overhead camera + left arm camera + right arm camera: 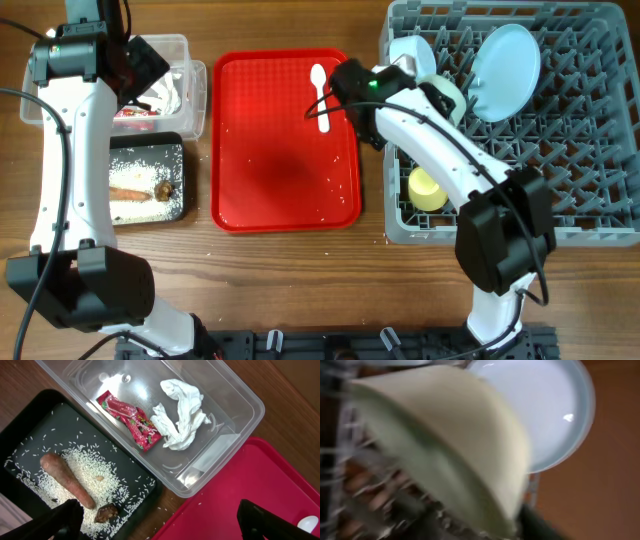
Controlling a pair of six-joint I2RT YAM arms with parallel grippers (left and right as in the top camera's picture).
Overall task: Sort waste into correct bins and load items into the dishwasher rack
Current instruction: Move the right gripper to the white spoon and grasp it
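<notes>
My left gripper (160, 527) is open and empty, hovering over the clear tub. The black tray holds rice (100, 467), the carrot and the dark lump (106, 513). The clear tub (235, 425) holds the wrapper (131, 420) and tissue (182, 412). My right gripper (405, 78) is at the rack's (580, 190) left back corner, against the mint bowl (447, 97), which fills the blurred right wrist view (445, 435). The rack also holds the plate (505, 72), yellow cup (427, 190) and a pale blue bowl (410, 50).
The red tray (285, 160) lies between the bins and the rack, with the white spoon (321, 95) at its back right and scattered rice grains on it. Loose grains also lie on the wooden table by the black tray.
</notes>
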